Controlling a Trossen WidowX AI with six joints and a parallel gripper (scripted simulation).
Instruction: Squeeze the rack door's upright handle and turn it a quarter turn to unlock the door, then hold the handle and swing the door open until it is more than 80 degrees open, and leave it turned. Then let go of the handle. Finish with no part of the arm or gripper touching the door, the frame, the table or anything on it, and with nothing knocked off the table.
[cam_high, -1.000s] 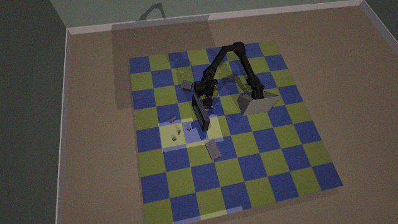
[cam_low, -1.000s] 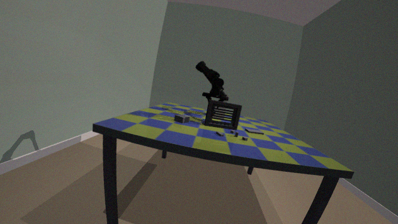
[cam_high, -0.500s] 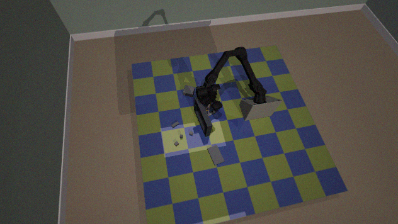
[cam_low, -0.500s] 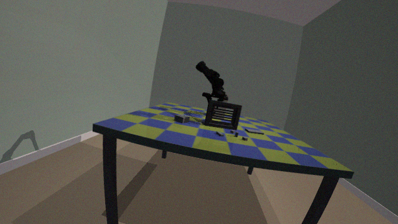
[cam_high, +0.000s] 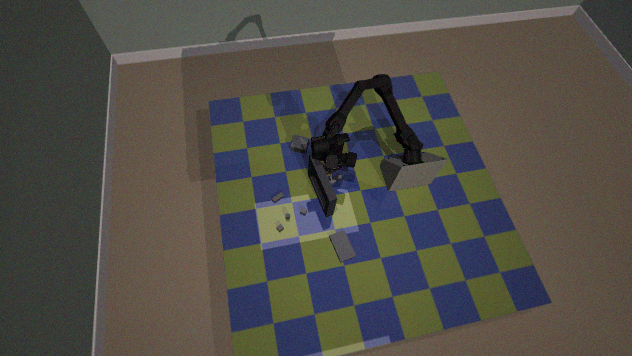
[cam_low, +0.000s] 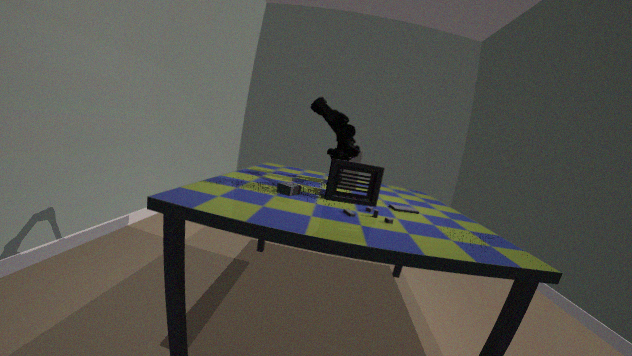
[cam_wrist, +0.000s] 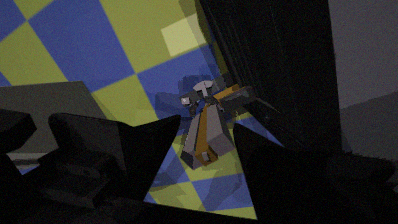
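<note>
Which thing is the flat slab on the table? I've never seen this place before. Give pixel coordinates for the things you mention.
Find the blue-and-green checkered table (cam_high: 401, 265) (cam_low: 280, 205), then the dark upright frame (cam_high: 328, 198) (cam_low: 354, 199). Near it lies a grey slab (cam_high: 342, 246) (cam_low: 404, 209), flatter and longer than the little blocks.

So the tabletop (cam_high: 401, 230) (cam_low: 334, 227) is a blue and yellow-green checkerboard, with a near-black edge in the exterior view. The handle (cam_wrist: 209, 131) mid-frame in the wrist view is grey with an orange stripe, while the arm (cam_high: 352, 102) (cam_low: 345, 131) is basically all black. Walls are grey-green, floor's brownish tan.
</note>
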